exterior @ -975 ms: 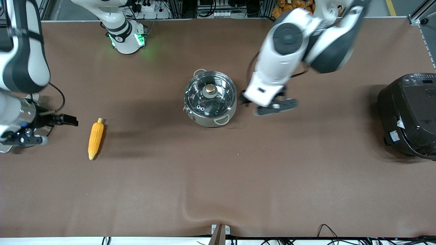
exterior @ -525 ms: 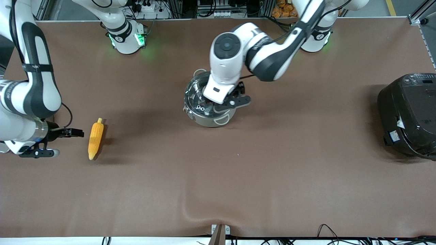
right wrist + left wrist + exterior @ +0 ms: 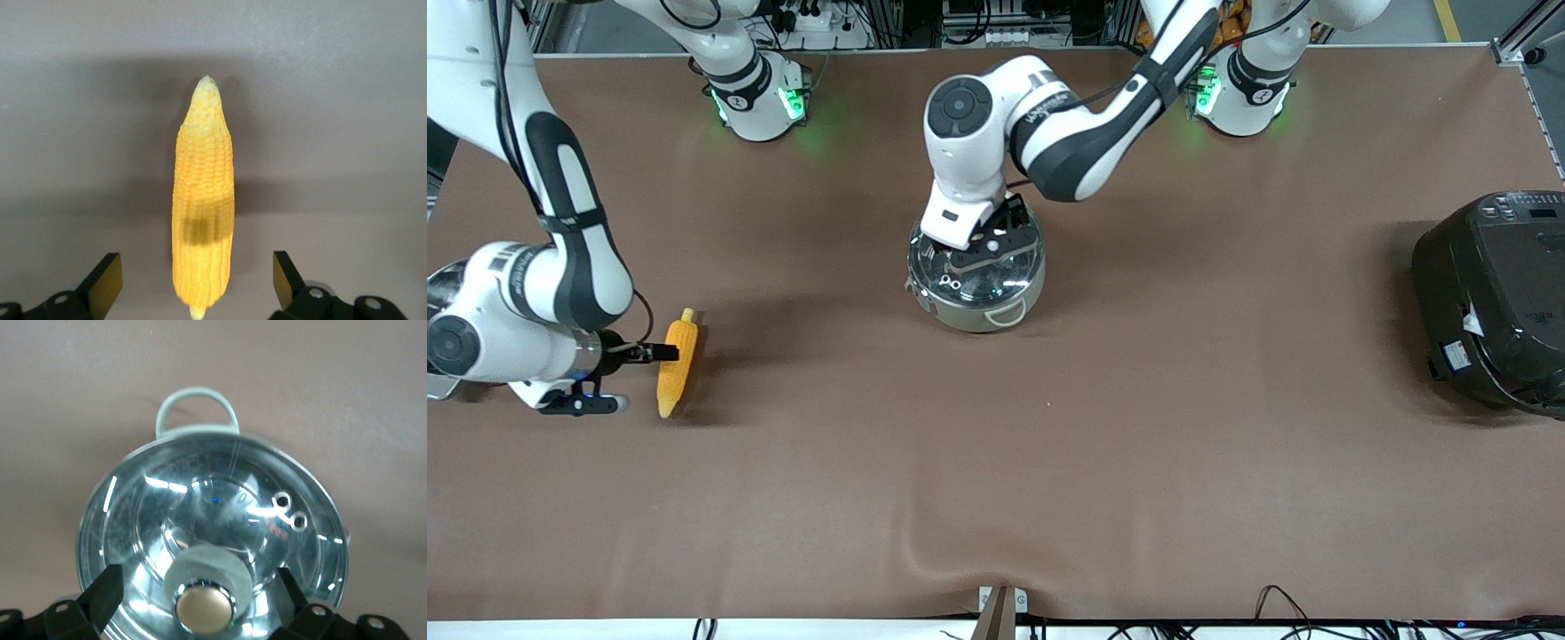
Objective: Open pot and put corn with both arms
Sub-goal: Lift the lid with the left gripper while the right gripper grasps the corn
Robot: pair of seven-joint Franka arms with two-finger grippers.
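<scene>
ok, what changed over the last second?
The left gripper swung in from beside the pot to over its lid knob, fingers open astride it. The right gripper moved in over the corn, open. Pot, lid, corn unmoved.

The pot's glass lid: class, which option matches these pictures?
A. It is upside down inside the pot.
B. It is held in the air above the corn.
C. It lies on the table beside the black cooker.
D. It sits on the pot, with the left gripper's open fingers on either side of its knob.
D. The left wrist view shows the lid seated on the pot, its knob between the left gripper's spread fingers.
</scene>
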